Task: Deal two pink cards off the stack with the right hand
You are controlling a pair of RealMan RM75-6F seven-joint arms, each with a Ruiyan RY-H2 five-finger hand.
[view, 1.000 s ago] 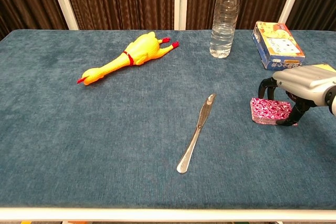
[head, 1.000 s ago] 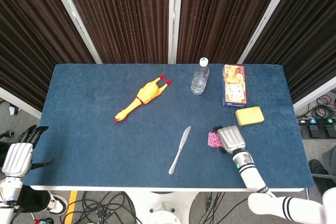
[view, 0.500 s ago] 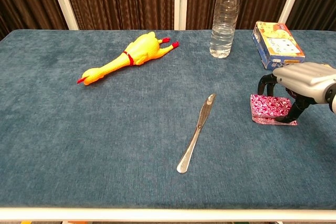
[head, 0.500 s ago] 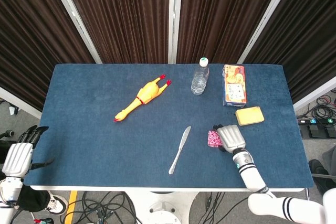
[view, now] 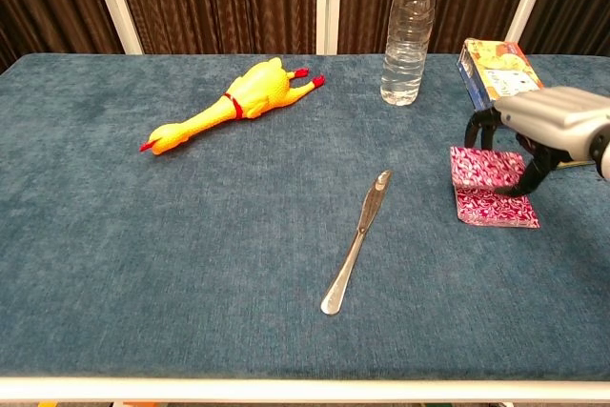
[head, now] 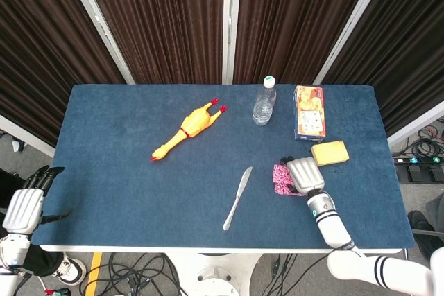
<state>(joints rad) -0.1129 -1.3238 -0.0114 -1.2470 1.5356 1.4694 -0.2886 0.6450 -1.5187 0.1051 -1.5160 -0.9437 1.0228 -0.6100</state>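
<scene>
The pink patterned card stack (view: 498, 209) lies flat on the blue table at the right; in the head view the stack (head: 284, 189) peeks out left of the hand. My right hand (view: 551, 123) (head: 304, 174) hovers over it, fingers curled down, and grips a packet of pink cards (view: 484, 167) that sits just behind the stack, its near edge overlapping it. The thumb (view: 527, 172) presses the packet's right side. My left hand (head: 25, 204) hangs off the table's front left corner, holding nothing, fingers apart.
A butter knife (view: 357, 243) lies left of the cards. Behind the hand are a printed box (view: 498, 69), a yellow sponge (head: 329, 152) and a water bottle (view: 408, 30). A rubber chicken (view: 233, 102) lies at the middle left of the blue table (view: 143, 235).
My right hand has moved away from me toward the box, drawing the top packet of pink cards off the stack. The left hand has not moved.
</scene>
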